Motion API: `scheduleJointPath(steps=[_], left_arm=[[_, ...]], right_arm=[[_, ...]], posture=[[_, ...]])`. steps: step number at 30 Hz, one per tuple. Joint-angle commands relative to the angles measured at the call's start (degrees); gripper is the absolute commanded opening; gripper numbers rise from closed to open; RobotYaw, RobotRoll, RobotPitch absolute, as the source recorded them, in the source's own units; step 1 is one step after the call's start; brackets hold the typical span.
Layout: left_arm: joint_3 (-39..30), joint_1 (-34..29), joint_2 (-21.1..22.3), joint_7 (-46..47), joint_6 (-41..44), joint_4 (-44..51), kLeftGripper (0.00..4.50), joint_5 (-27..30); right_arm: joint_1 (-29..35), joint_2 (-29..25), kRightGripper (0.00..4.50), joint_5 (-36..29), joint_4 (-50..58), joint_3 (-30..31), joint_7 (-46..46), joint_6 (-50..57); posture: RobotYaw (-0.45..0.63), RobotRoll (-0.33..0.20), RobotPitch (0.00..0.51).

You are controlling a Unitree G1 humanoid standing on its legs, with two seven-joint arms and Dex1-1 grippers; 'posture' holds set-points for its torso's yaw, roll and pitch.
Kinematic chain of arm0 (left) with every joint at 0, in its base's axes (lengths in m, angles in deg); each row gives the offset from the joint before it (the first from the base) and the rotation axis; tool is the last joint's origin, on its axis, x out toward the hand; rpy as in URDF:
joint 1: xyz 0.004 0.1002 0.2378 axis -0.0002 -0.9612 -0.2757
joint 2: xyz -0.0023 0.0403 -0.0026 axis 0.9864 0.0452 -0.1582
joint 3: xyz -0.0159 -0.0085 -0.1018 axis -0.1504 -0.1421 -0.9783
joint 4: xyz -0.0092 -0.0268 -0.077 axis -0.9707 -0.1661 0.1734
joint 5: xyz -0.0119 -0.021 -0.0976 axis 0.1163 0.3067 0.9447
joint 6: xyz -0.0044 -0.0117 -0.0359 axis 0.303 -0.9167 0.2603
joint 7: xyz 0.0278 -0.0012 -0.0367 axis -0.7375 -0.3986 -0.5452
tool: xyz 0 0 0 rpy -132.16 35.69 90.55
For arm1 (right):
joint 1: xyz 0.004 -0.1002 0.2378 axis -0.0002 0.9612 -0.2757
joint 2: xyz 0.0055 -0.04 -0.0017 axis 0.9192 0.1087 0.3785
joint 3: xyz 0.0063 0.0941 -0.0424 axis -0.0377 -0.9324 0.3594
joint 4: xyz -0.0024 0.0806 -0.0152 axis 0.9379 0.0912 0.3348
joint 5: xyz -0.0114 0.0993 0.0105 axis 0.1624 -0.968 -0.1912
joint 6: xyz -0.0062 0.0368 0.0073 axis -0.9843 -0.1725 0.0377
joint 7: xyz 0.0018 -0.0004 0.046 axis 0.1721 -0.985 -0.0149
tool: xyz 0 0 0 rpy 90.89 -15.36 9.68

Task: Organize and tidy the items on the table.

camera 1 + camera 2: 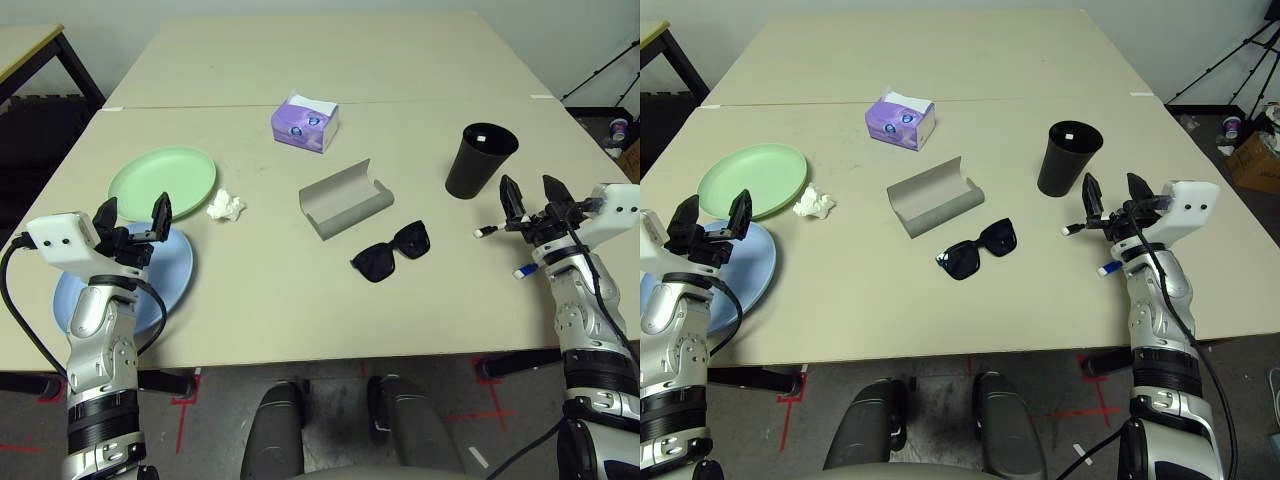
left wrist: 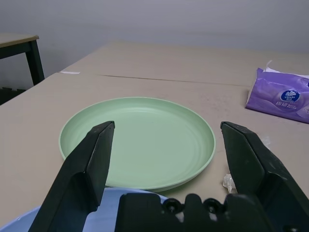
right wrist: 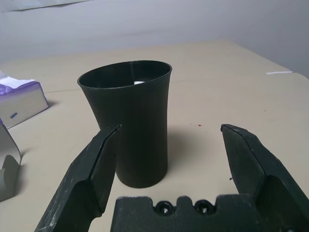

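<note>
On the beige table [image 1: 280, 290], a pale green plate [image 1: 162, 183] lies at the left, with a light blue plate [image 1: 170, 275] nearer me. My left gripper [image 1: 132, 222] hovers open over the blue plate, facing the green one [image 2: 137, 140]. A crumpled white tissue [image 1: 225, 206] lies right of the green plate. An open grey glasses case [image 1: 345, 198] sits mid-table, black sunglasses [image 1: 392, 252] just in front. A tall black cup [image 1: 480, 160] stands at the right. My right gripper [image 1: 534, 202] is open, close to the cup [image 3: 128, 121] on its near right side. Two small white pens [image 1: 486, 231] [image 1: 526, 270] lie beside that gripper.
A purple tissue box [image 1: 304, 123] stands behind the case, near the table's seam. Another table's corner [image 1: 30, 45] shows at far left, and a tripod [image 1: 605, 65] stands on the floor at far right.
</note>
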Motion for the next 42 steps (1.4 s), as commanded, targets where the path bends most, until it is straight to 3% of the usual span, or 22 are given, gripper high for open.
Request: scheduleJointPath(steps=[1, 17, 28, 42], left_arm=[[-0.04, -0.88, -0.41, 0.12, 0.54, 0.43, 4.47, 0.12], [0.21, 0.03, -0.22, 0.02, 0.6, -0.28, 4.47, 0.06], [-0.02, -1.23, 0.12, -0.17, 1.04, 0.73, 4.47, 0.03], [0.7, -1.06, 1.19, -2.07, 1.96, 0.95, 4.47, -0.47]], right_arm=[[0.46, -0.15, 4.5, 0.1, 0.28, 0.19, 0.15, 0.23], [0.95, -1.45, 4.5, 0.29, 0.46, 0.24, 1.18, 0.85], [2.08, -2.73, 4.5, -1.96, 2.33, 1.95, 10.1, 2.22], [-0.39, -9.29, 4.5, -2.51, 1.64, 13.2, 40.7, 0.09]], posture=[[-0.01, 0.0, 0.096], [0.0, 0.0, 0.093], [0.01, 0.0, 0.095], [0.03, 0.0, 0.094]])
